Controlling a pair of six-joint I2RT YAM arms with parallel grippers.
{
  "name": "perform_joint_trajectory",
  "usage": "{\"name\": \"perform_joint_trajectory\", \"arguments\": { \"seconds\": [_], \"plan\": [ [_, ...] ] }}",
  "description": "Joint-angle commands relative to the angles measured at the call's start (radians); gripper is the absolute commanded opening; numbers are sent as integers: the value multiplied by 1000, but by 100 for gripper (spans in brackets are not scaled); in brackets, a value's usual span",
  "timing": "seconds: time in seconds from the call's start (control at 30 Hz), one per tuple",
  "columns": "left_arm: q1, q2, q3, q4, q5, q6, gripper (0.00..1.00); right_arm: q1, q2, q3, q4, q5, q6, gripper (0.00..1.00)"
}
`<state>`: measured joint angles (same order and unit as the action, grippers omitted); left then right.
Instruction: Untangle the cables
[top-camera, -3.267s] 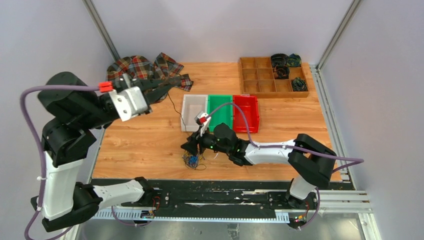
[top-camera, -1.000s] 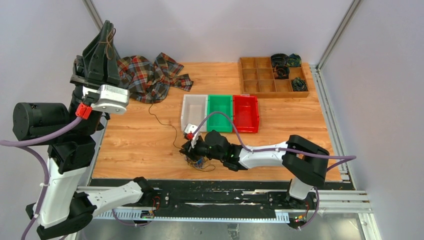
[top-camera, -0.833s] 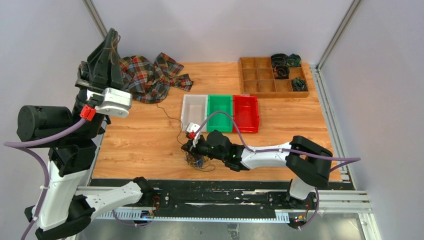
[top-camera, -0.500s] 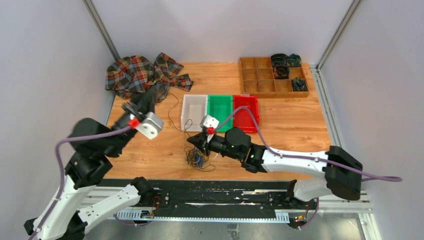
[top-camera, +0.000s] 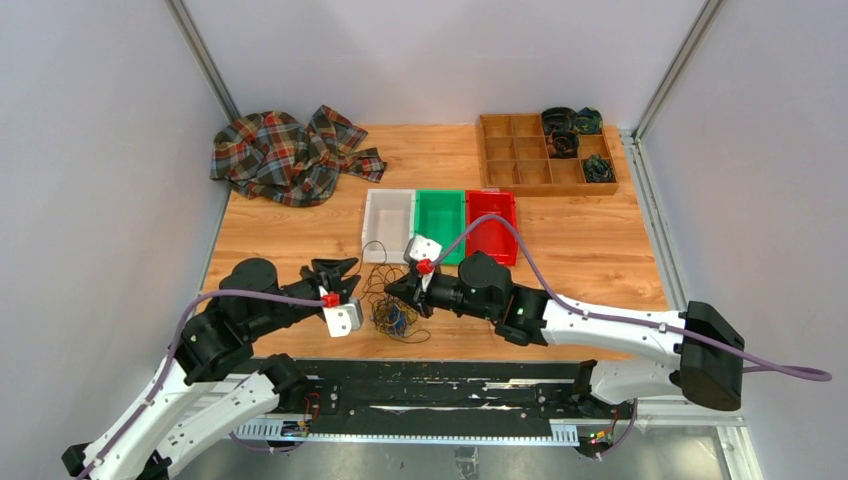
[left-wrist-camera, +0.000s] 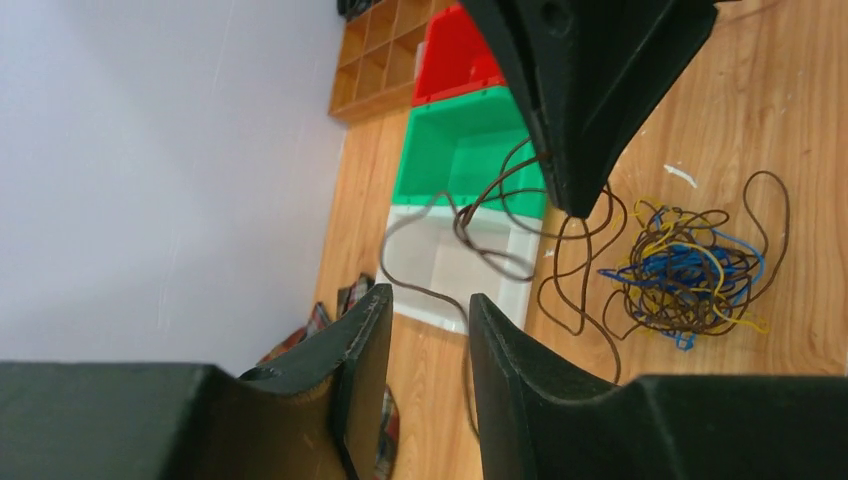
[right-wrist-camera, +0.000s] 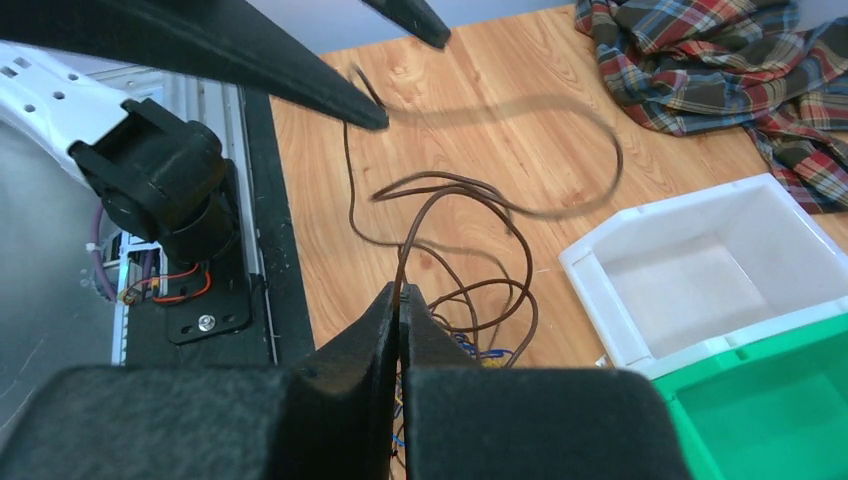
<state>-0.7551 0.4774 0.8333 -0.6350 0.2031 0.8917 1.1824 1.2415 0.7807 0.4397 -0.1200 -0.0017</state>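
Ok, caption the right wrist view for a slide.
Right end effector pinches a thin brown cable over the wooden table, beside a white plastic bin.

From above, the right hand (top-camera: 396, 291) is too small and dark for us to read its grip. In its wrist view its fingers (right-wrist-camera: 350, 400) cover most of the tangle (right-wrist-camera: 478, 352), and a loop of the brown cable (right-wrist-camera: 590, 130) is smeared by blur. The plaid cloth (right-wrist-camera: 720, 60) runs off the picture's upper edge. We cannot name what fills the wooden tray (top-camera: 510, 150) at the desk's (top-camera: 580, 250) far right corner.
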Motion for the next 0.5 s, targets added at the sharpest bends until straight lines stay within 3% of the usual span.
{"name": "perform_joint_trajectory", "arguments": {
  "seconds": [0.0,0.17,0.33,0.47],
  "plan": [
    [-6,30,7,24,130,90,39,-10,7,75,-68,-58,-26,1],
    [-6,115,67,116,115,94,38,-64,-26,74,-49,41,10,1],
    [-6,254,199,190,167,105,35,-201,-95,78,-42,86,40,1],
    [-6,374,345,211,125,58,38,-331,-185,129,-58,143,44,1]
  ]
}}
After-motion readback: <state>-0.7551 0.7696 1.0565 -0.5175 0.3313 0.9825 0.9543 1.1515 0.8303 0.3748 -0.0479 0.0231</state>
